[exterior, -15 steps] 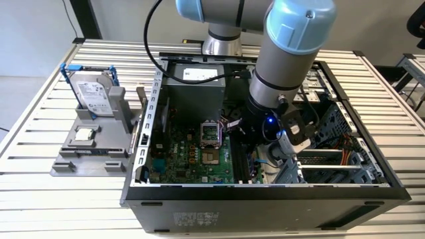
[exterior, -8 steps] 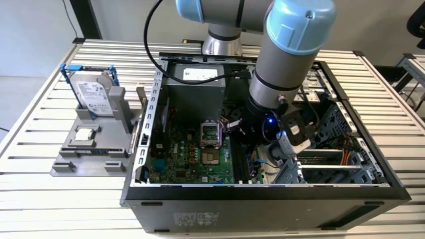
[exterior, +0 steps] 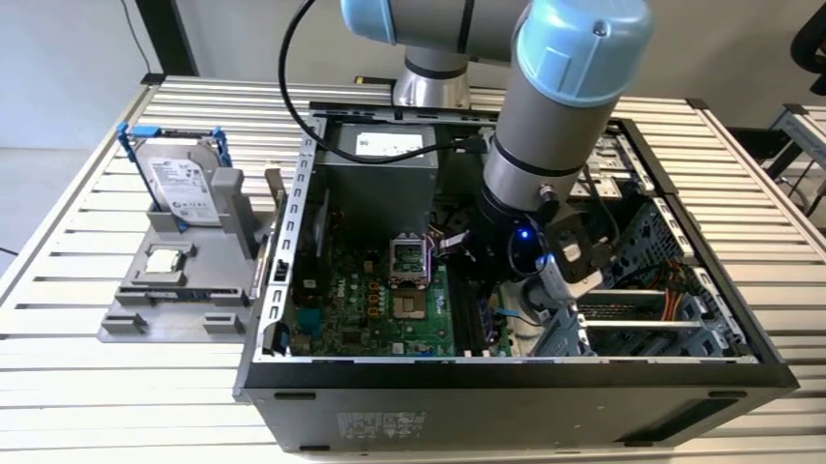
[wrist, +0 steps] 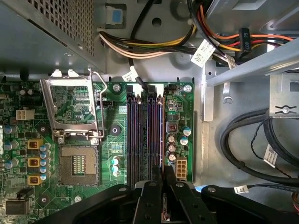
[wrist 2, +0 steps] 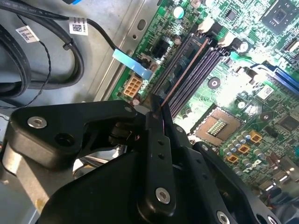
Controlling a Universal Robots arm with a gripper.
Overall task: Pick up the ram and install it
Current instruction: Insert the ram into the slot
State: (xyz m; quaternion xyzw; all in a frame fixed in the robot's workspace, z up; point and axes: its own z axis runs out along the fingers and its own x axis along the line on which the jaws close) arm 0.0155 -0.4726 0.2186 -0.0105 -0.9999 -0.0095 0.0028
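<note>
A: Dark, slim and seen edge-on, that's the ram (wrist 2: 183, 71), in the second wrist view, running along the motherboard's long slots (wrist: 145, 135).

B: Is the pincer (wrist 2: 156, 116) gripping it?

A: Yes, its fingers are closed on the near end of the stick. In the exterior view the arm is down inside the computer case (exterior: 516, 372), over the green motherboard (exterior: 387, 300).

B: So how far along?

A: I'd judge pickup done and the stick lined up with a slot, its long axis parallel to the slots, pointing away from the pincer. Whether it's fully seated, I can't tell.

B: And the counter?

A: The hard drive (exterior: 181, 188) stands in its grey holder there, untouched.
</note>
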